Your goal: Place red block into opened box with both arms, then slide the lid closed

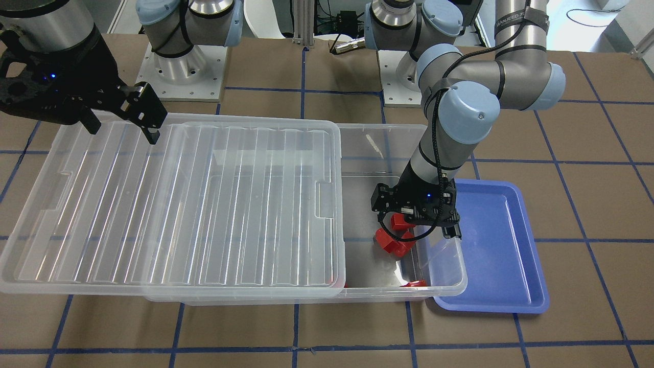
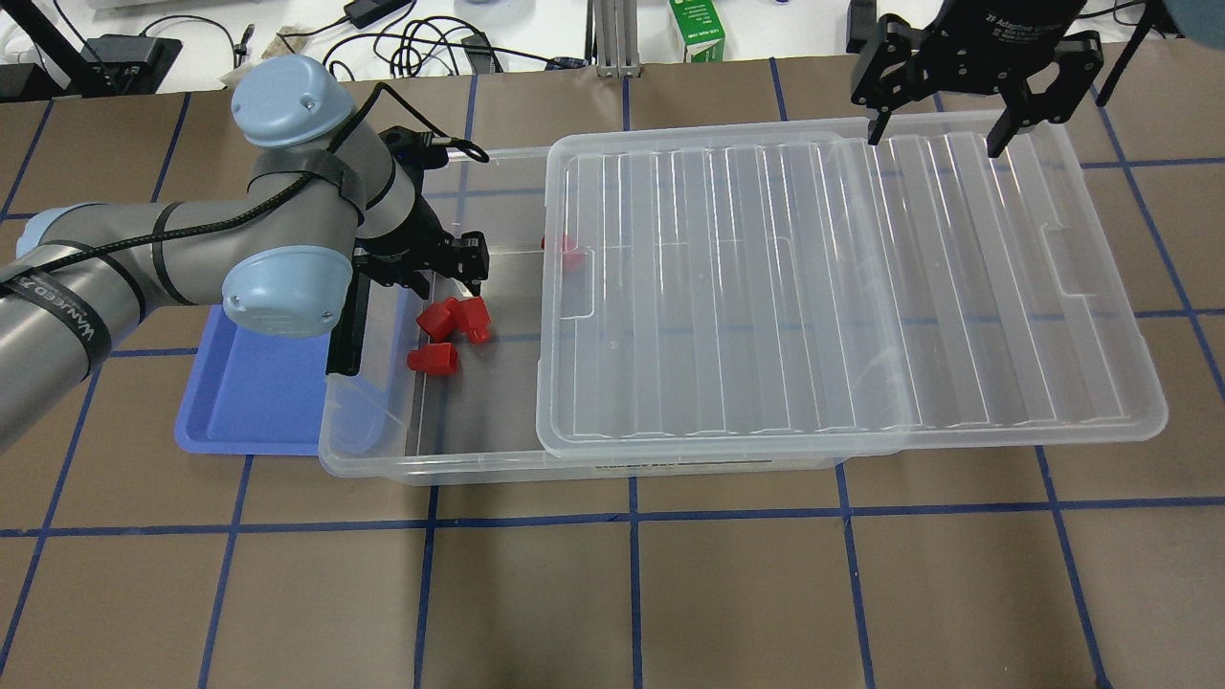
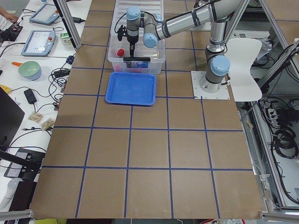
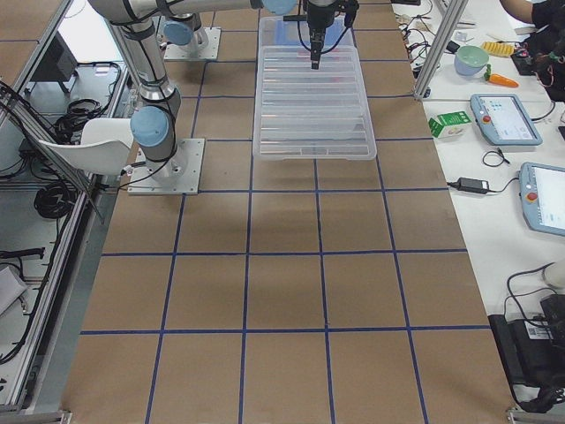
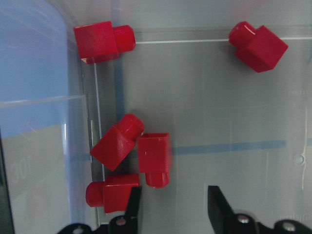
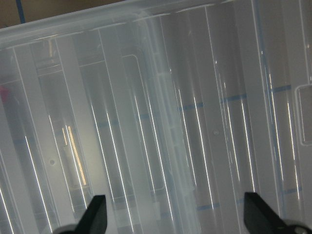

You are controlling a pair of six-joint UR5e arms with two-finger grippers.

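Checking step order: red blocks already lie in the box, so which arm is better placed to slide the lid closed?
Right. The right gripper hangs open over the lid's overhanging part. The left gripper is down in the box's uncovered end above the red blocks, open and empty.

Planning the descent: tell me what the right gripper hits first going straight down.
The lid: the open right gripper points down at its ribbed top. How far above it hangs is unclear.

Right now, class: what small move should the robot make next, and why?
Probably lift the left gripper straight up out of the clear plastic box. Its fingers stand open and empty, the small red plastic blocks already lie on the box floor, and the ribbed translucent lid cannot slide shut past that arm.
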